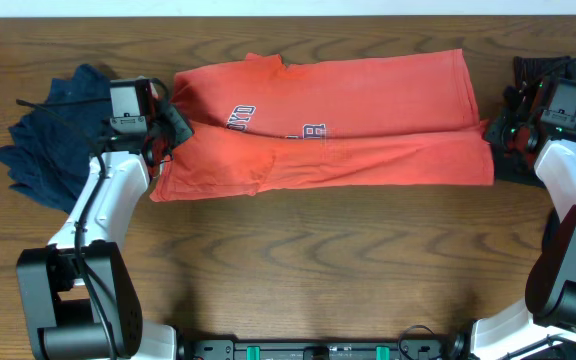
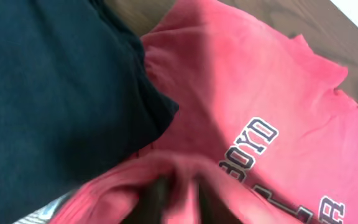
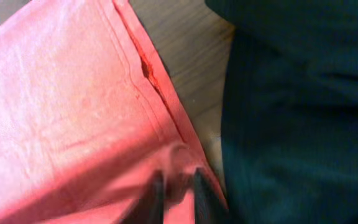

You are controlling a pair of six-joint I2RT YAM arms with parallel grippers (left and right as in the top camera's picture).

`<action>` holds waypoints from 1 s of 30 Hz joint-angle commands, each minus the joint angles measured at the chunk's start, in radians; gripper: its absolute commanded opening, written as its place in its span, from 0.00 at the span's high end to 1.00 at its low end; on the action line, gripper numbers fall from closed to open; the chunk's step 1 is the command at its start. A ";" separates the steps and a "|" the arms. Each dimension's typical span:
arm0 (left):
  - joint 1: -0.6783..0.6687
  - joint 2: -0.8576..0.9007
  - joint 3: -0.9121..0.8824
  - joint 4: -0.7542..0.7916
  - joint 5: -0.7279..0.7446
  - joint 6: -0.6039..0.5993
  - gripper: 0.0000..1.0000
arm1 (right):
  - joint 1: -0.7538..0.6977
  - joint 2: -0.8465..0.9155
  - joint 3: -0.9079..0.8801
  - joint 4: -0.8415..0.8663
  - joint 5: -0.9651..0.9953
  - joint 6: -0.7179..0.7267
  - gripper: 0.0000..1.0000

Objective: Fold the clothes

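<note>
Coral T-shirt (image 1: 368, 120) pinched at its ends by left hand (image 2: 179, 193) and right hand (image 3: 176, 185).

The T-shirt (image 1: 368, 110) is coral-red, with a slightly deeper patch near its lower left. Its lettering (image 1: 243, 115) is navy edged in white. The navy garment (image 1: 53, 140) is a dark, plain blue, and the black garment (image 1: 543, 70) is plain too. The surface (image 1: 318, 260) is brown with darker wood grain. The arms (image 1: 118, 190) are white with black joints. The left claw (image 2: 179, 199) and right claw (image 3: 176, 196) look near black.
</note>
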 commanded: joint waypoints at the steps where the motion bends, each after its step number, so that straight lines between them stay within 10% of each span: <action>1: 0.005 0.024 -0.001 -0.002 -0.006 -0.005 0.50 | 0.004 0.009 0.002 -0.004 -0.003 -0.007 0.61; 3: 0.005 0.025 -0.001 -0.037 -0.006 -0.001 0.47 | 0.004 0.009 0.002 -0.038 -0.002 -0.030 0.47; 12: 0.005 0.027 -0.021 -0.413 -0.120 -0.002 0.46 | 0.004 0.009 -0.022 -0.341 0.178 -0.027 0.41; 24: 0.005 0.031 -0.167 -0.207 -0.200 -0.003 0.36 | 0.005 0.009 -0.192 -0.172 0.158 -0.014 0.38; 28: 0.005 0.031 -0.209 -0.126 -0.200 -0.002 0.37 | 0.005 0.009 -0.231 -0.110 0.149 -0.013 0.51; 30: 0.005 0.031 -0.210 -0.118 -0.200 -0.002 0.53 | 0.005 0.009 -0.237 -0.102 0.146 -0.013 0.65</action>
